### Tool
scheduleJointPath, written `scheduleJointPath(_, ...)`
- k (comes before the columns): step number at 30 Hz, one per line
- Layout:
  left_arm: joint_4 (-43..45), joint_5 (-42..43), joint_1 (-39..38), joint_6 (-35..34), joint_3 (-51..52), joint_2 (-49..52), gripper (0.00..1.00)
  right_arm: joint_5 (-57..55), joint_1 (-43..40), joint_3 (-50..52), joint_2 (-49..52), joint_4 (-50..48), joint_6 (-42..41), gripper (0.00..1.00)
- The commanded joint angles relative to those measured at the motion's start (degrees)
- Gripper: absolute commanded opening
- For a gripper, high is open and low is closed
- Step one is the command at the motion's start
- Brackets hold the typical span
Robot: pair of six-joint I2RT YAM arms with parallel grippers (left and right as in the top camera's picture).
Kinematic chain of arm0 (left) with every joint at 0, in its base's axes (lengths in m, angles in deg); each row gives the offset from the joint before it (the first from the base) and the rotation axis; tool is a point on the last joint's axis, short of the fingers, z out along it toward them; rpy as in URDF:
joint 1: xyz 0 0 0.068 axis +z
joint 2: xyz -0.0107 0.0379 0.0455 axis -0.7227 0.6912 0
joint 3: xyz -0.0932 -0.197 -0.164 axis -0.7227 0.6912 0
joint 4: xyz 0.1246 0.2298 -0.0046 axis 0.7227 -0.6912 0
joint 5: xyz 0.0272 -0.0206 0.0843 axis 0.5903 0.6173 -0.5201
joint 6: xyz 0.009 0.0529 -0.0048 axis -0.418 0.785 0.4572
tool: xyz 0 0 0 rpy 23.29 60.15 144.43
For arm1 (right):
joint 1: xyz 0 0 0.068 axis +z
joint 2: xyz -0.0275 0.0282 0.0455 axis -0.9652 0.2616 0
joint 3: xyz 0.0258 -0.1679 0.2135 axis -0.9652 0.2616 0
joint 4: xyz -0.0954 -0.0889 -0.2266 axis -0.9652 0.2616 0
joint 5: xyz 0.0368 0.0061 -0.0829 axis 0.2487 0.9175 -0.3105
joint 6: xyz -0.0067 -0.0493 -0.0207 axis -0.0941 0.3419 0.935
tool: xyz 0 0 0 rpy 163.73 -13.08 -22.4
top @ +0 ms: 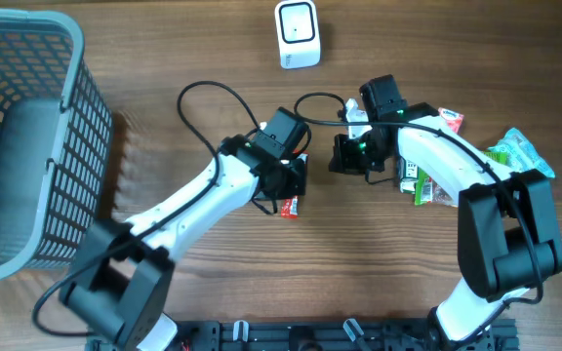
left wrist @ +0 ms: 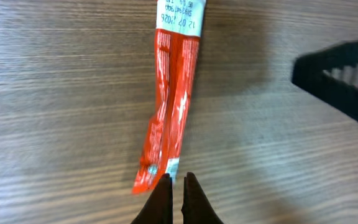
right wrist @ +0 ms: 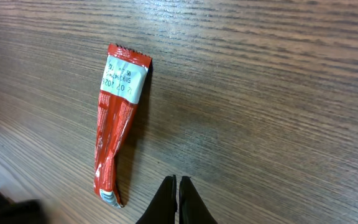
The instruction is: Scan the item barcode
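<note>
In the overhead view, a red packet [top: 290, 206] is seen on the desk [top: 183, 58], partly covered by the left arm. In the left wrist view, the left pincer [left wrist: 176, 186] is closed and empty, its tips just beside the packet's near end. In the right wrist view, the right pincer [right wrist: 176, 186] is likewise closed on nothing, and the packet lies flat to its left, apart.

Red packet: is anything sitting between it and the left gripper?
Nothing visible. In the left wrist view the shut left gripper sits right at the near end of the red packet, which lies on the wooden table.
</note>
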Motion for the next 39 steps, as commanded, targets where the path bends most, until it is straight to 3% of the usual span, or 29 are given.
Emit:
scheduleJointPath(1, 2.40, 0.72, 0.07, -1.86, 0.72, 4.57, 0.04, 1.22, 0.35, -0.13, 0.66, -0.13, -1.20, 0.07)
scheduleJointPath(5, 4.09, 0.02, 0.09, -1.60, 0.72, 8.59, 0.04, 1.22, 0.35, -0.13, 0.66, -0.13, -1.18, 0.08)
scheduleJointPath(9, 4.42, -4.24, 0.24, -1.22, 0.59, 5.38, 0.04, 1.22, 0.35, -0.13, 0.66, -0.15, -1.14, 0.11)
scheduleJointPath(12, 4.46, -4.50, 0.24, -1.22, 0.55, -0.87, 0.07, 2.21, 0.35, -0.13, 0.66, -0.22, 2.89, 0.23)
scheduleJointPath(14, 4.44, -4.50, 0.48, -1.38, 0.55, -5.95, 0.11, 5.95, 0.35, -0.13, 0.66, -0.15, 8.90, 0.38)
scheduleJointPath(16, 3.89, -5.07, 0.83, -1.42, 0.55, -9.60, 0.15, 6.84, 0.76, -0.13, 0.66, -0.33, 10.95, 0.44)
scheduleJointPath(17, 2.91, -6.25, 1.29, -1.46, 0.55, -11.23, 0.16, 6.84, 1.29, -0.13, 0.63, -0.79, 11.06, 0.43)
scheduleJointPath(21, -1.77, -8.74, 4.90, -1.44, 0.57, -12.66, 0.18, 6.49, 4.70, -0.13, 0.66, -5.11, 12.24, 0.25)
scheduleJointPath(26, -5.55, -9.03, 9.44, -1.42, 0.57, -12.33, 0.26, -5.68, 11.91, -0.13, 0.66, -8.96, 14.32, 0.32)
scheduleJointPath(28, -6.38, -9.03, 9.88, -1.42, 0.57, -12.33, 0.51, -13.49, 15.32, -0.13, 0.76, -9.20, 15.23, 0.34)
scheduleJointPath(30, -6.54, -9.01, 9.81, -1.40, 0.57, -12.33, 0.62, -15.30, 17.46, -0.13, 1.40, -9.86, 15.39, 0.33)
scheduleJointPath(32, -6.67, -9.01, 9.81, -1.42, 0.57, -12.33, 0.87, -14.62, 18.29, -0.13, 2.82, -10.29, 15.37, 0.33)
scheduleJointPath(35, -6.86, -9.01, 9.81, -1.42, 0.57, -12.33, 1.00, -14.67, 18.45, -0.13, 4.46, -10.23, 15.39, 0.28)
scheduleJointPath(37, -6.82, -9.01, 9.81, -1.42, 0.57, -12.33, 1.00, -16.68, 18.45, -0.13, 4.44, -9.42, 15.30, 0.15)
scheduleJointPath(39, -6.84, -9.27, 9.84, -1.40, 0.57, -12.33, 1.00, -21.55, 18.45, -0.13, 4.44, -7.58, 13.20, 0.13)
